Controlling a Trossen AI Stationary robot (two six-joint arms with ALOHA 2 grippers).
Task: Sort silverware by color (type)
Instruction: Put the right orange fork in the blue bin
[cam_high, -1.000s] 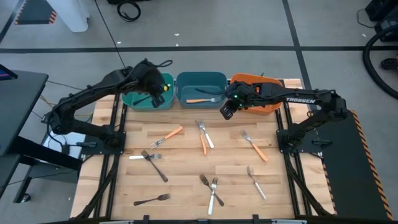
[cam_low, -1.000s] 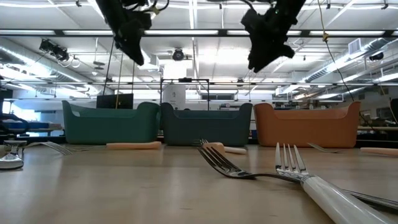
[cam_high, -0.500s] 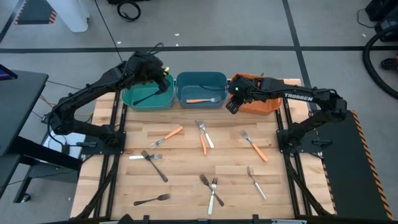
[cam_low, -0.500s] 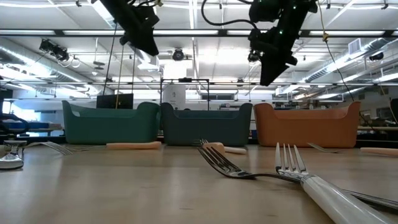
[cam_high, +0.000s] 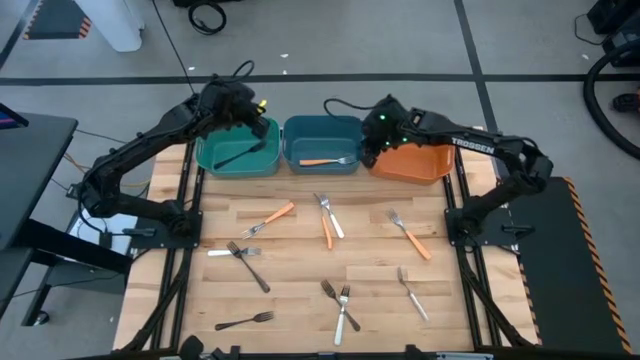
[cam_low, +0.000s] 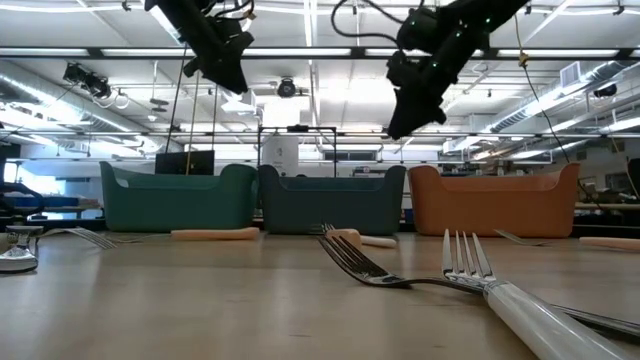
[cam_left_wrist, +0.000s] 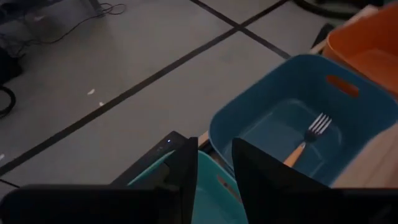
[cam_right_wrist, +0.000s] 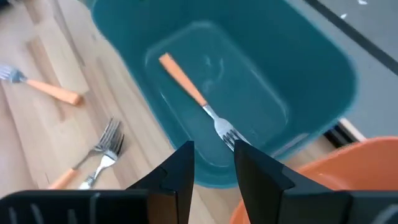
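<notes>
My left gripper (cam_high: 247, 108) hangs open above the far rim of the green bin (cam_high: 212, 160), where a black fork (cam_high: 240, 155) lies. My right gripper (cam_high: 372, 150) hangs open above the seam between the blue bin (cam_high: 322, 128) and the orange bin (cam_high: 410, 165). An orange-handled fork (cam_right_wrist: 198, 99) lies flat on the blue bin's floor. In the low view both grippers (cam_low: 232, 75) (cam_low: 398, 125) are high above the bins. Several forks lie on the table: orange-handled (cam_high: 268, 217) (cam_high: 410, 234), black (cam_high: 248, 266) (cam_high: 245, 321), silver or white (cam_high: 331, 215) (cam_high: 344, 312).
The three bins stand side by side along the table's far edge. Loose forks are scattered over the middle and near part of the wooden table (cam_high: 300, 260). In the low view a white-handled fork (cam_low: 500, 290) lies close to the camera.
My left gripper has drawn back from over the green bin toward the table's far edge. My right gripper has moved from the bins' near side toward the far edge and turned, and now hangs over the blue and orange bins' seam. The forks have stayed put.
</notes>
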